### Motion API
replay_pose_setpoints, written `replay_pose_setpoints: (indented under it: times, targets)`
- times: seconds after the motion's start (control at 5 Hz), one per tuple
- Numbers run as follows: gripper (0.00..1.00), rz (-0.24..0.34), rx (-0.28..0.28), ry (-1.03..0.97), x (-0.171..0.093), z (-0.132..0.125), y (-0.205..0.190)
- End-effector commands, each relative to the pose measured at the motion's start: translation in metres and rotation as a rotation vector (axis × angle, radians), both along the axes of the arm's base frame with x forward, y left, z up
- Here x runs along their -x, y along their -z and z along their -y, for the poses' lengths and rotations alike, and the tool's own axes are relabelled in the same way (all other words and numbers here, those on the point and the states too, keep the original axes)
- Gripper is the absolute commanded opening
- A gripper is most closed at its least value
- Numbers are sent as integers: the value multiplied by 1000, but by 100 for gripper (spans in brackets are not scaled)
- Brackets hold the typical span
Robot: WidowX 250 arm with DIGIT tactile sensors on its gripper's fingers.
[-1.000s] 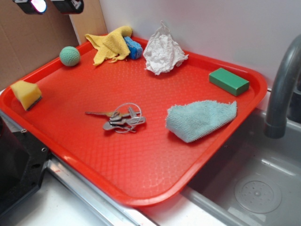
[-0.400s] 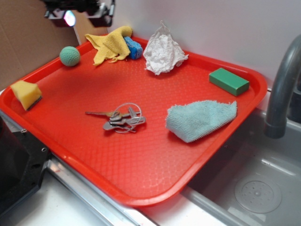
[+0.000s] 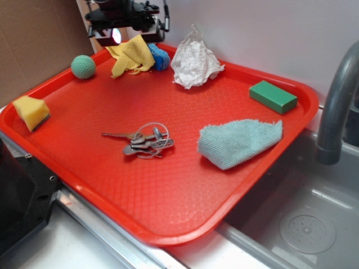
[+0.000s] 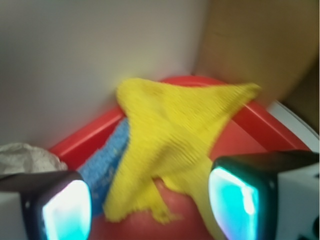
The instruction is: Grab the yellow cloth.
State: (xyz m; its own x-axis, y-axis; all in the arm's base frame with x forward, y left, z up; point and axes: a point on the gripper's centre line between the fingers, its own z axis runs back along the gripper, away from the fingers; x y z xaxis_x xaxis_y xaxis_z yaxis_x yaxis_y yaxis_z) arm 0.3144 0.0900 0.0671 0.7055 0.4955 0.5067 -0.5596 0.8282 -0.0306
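Since a moment ago my gripper (image 3: 130, 28) has travelled right along the tray's far edge and now hangs over the yellow cloth (image 3: 130, 55). From the wrist view my fingers (image 4: 65, 205) stand wide apart, the cloth (image 4: 170, 135) spread between and beyond them, untouched. It lies in the far corner of the tray (image 3: 168, 207), draped against a blue sponge (image 3: 159, 56). Crumpled white paper (image 3: 194, 59) sits just beyond, a green ball (image 3: 83, 66) to the other side.

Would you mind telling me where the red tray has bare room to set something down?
The red plastic tray is bare in front of the metal keys and between yellow sponge wedge and keys. The back corner is crowded: mustard-yellow cloth, blue sponge.
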Motion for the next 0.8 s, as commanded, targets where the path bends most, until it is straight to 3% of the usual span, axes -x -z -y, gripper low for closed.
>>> replay_pose_setpoints:
  times: [0.0, 0.2, 0.4, 0.6]
  targets:
    - [100, 9, -30, -40, -41, -44, 7]
    - [0, -37, -39, -35, -38, -46, 12]
    - [0, -82, -35, 23, -20, -40, -7]
    - [0, -81, -34, 127, 14, -13, -54]
